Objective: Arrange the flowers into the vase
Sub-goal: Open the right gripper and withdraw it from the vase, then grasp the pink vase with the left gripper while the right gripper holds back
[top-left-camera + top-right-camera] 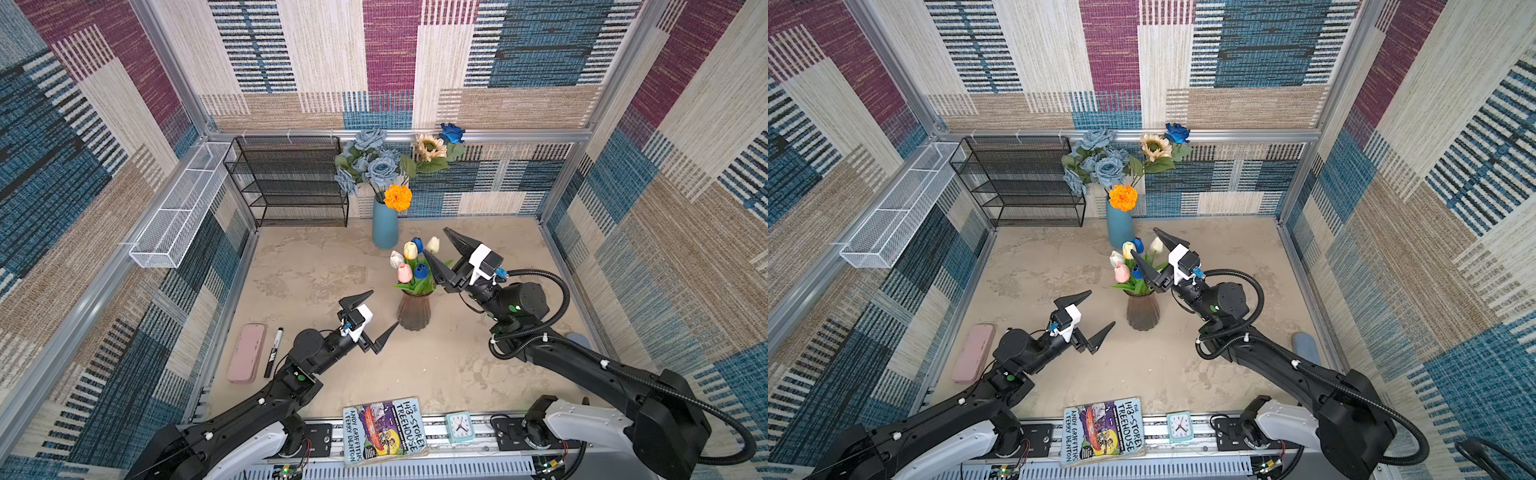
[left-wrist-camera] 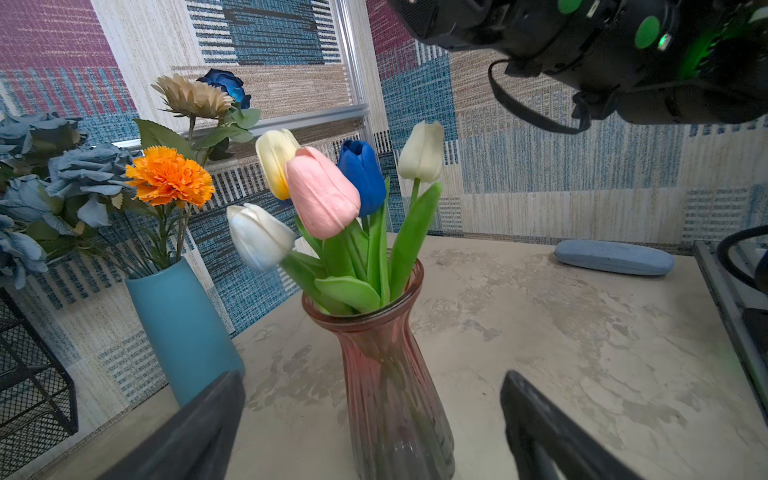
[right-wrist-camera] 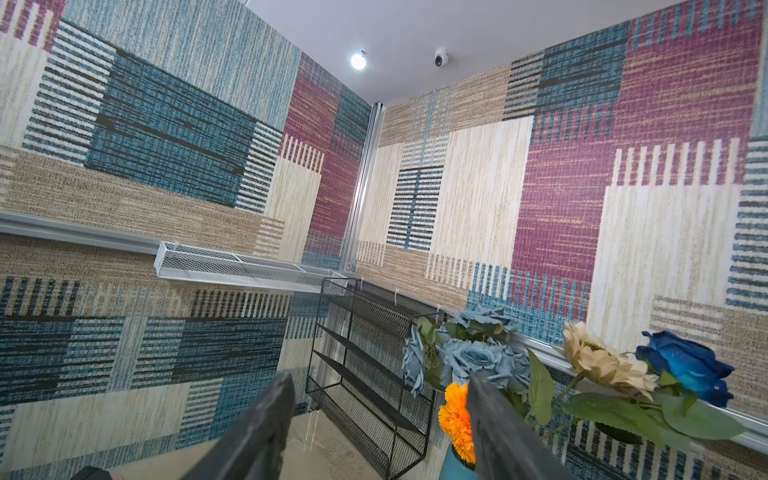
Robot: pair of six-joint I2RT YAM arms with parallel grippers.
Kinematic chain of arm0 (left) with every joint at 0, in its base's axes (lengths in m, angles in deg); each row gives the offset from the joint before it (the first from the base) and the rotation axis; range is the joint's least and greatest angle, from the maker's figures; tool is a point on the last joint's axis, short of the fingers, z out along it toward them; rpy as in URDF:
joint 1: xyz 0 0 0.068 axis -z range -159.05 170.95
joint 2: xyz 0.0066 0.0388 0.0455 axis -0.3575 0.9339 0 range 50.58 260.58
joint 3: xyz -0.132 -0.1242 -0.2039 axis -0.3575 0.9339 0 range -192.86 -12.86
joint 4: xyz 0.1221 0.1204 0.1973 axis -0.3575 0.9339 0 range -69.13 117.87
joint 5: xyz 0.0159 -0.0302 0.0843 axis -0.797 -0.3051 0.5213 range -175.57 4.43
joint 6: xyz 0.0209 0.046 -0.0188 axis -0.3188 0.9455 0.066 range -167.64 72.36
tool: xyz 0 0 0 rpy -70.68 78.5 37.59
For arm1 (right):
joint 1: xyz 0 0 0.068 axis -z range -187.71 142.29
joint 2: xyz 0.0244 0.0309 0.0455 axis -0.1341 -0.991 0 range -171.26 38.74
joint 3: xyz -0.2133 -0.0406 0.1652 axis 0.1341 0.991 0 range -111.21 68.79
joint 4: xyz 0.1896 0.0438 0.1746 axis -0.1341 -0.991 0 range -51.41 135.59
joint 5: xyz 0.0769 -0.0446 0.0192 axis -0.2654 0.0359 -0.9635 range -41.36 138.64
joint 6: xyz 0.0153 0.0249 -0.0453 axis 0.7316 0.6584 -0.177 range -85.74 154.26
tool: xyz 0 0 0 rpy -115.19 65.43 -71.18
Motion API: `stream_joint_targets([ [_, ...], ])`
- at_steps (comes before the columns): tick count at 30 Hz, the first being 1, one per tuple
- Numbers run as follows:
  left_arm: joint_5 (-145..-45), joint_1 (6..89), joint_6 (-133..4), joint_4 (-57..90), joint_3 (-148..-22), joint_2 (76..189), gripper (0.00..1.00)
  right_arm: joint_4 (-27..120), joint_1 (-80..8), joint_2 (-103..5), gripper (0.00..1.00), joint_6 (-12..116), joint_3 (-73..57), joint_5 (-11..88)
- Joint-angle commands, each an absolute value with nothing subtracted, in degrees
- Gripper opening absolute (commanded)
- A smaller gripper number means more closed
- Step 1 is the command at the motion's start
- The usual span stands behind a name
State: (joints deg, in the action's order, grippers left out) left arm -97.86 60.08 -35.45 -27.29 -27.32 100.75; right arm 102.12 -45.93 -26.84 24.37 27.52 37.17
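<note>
Hovering left gripper [image 1: 384,307]: jaws spread wide, empty, well above the table [image 1: 332,257], just beside the pink glass vase [image 1: 414,311].
Blue vase [image 1: 385,226]: at the back wall, holding dusty-blue roses [image 1: 376,166], marigold [image 1: 397,197], sunflower [image 1: 431,147], deep-blue rose [image 1: 452,133].
Tulips [image 1: 409,266]: standing in the pink glass vase, none seen lying loose.
Handling: likely light, soft heads, bendy stems; best pinched on the stem below the bloom; glass tippy, fragile.
Right gripper [image 1: 434,240]: jaws parted, pinching nothing, up beside the tulip heads.

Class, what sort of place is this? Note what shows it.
Likely a robot test booth dressed like a room: aluminium frame holding patterned wall panels, left arm and right arm, props like the book and clock.
</note>
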Motion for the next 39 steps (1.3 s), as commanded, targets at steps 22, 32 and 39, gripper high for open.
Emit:
stream_joint_targets([
  [22,-104.53,56.37,-36.92,-26.78,-29.33,107.41,0.99,109.28,-31.7,-22.64,1.0,34.56,60.76,28.17],
  [32,-104.42,56.37,-38.15,-31.28,-36.84,125.85,0.99,111.57,-31.88,-25.75,1.0,33.41,59.59,27.34],
  [39,-104.73,56.45,-40.89,-36.82,-43.04,137.23,0.99,109.5,-32.05,-17.63,1.0,33.44,62.39,29.72],
])
